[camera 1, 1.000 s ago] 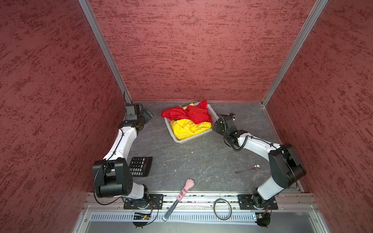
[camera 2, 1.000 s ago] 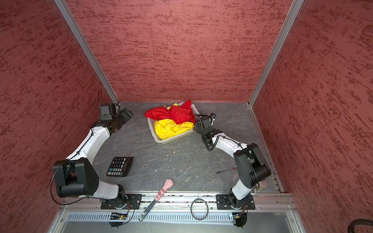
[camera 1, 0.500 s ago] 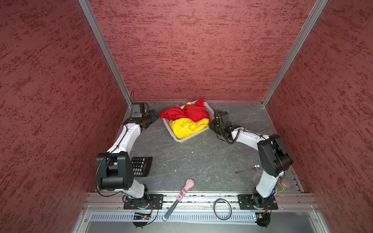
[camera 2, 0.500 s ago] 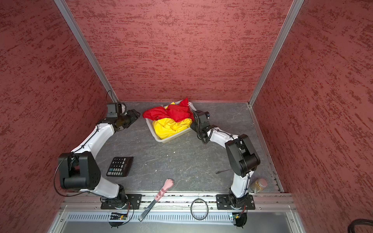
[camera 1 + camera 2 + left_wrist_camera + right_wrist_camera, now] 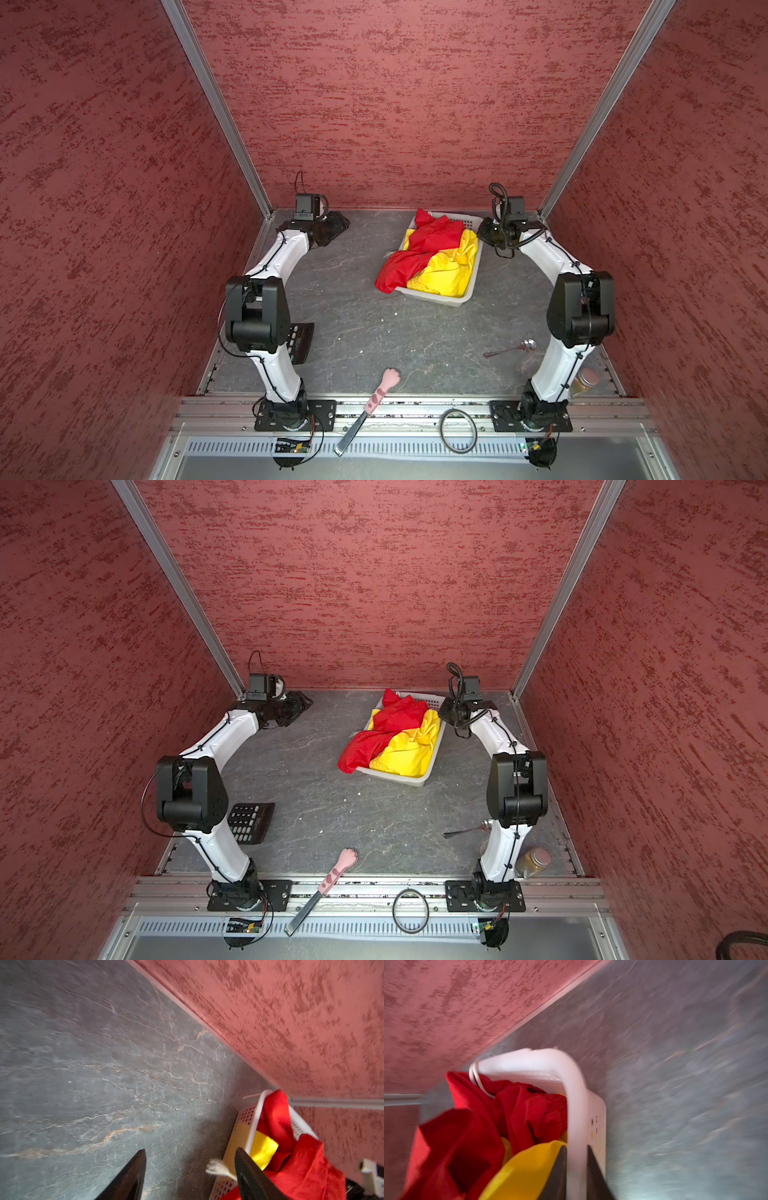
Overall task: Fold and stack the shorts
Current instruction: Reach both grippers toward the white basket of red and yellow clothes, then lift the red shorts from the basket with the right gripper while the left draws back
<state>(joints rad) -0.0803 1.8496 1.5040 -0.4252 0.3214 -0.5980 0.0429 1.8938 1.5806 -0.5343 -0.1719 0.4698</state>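
- Nothing is folded or stacked yet. The red shorts [image 5: 432,237] and the yellow shorts [image 5: 446,270] lie crumpled together in the white basket [image 5: 436,298], just beside the right hand [image 5: 576,1147] and apart from the left hand [image 5: 191,1150].
- Left to do, as I judge it: bring each pair onto the table [image 5: 353,324], flatten, fold, stack.
- The right wrist view shows what the top views hide: the right hand pinches the basket's rim, one finger inside, one outside.
- The left wrist view shows the left hand spread and empty over bare table, with a frayed drawstring end [image 5: 216,1167] hanging outside the basket by one finger.
- The top views show a red leg spilling over the rim.
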